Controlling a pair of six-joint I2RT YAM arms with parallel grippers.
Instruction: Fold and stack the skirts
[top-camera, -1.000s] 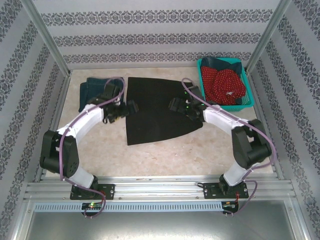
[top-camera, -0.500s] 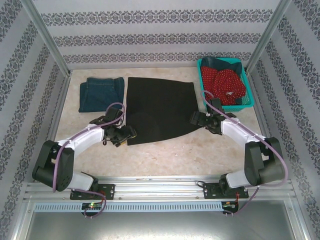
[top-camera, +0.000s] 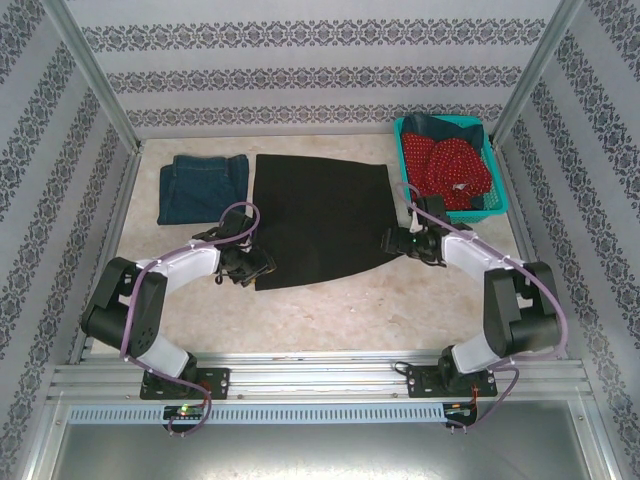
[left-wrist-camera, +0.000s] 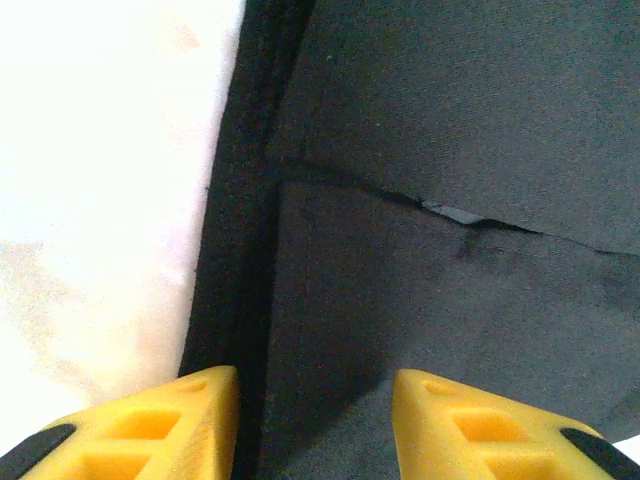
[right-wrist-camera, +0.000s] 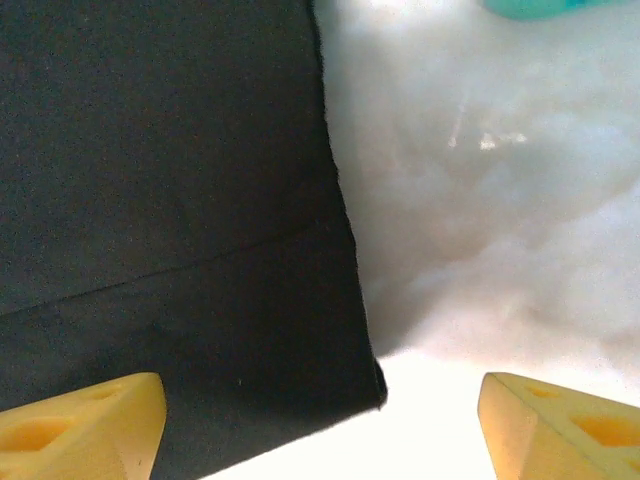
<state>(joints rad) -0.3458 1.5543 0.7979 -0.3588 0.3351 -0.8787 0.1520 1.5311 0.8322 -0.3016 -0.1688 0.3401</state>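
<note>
Lying flat on the table (top-camera: 330, 310), black skirt (top-camera: 315, 215) — L gripper (top-camera: 250, 268) astride its near-left hem, jaws part-spread; R gripper (top-camera: 392, 240) over near-right corner, jaws wide. Denim skirt (top-camera: 203, 187) folded far left; red dotted skirt (top-camera: 450, 165) in basket (top-camera: 497, 200).

Black skirt (top-camera: 315, 215): plain, lying flat at the middle of the bench (top-camera: 330, 310), left edge straight, near edge curved, with a faint crease line across the cloth.

Denim skirt (top-camera: 203, 187): dark blue, folded to a rectangle, flat at far left, just beside the black one.

Red skirt (top-camera: 450, 165): white-dotted, crumpled in the teal basket (top-camera: 497, 190) at far right, over another dark blue skirt (top-camera: 440, 123) at the basket's far end.
</note>
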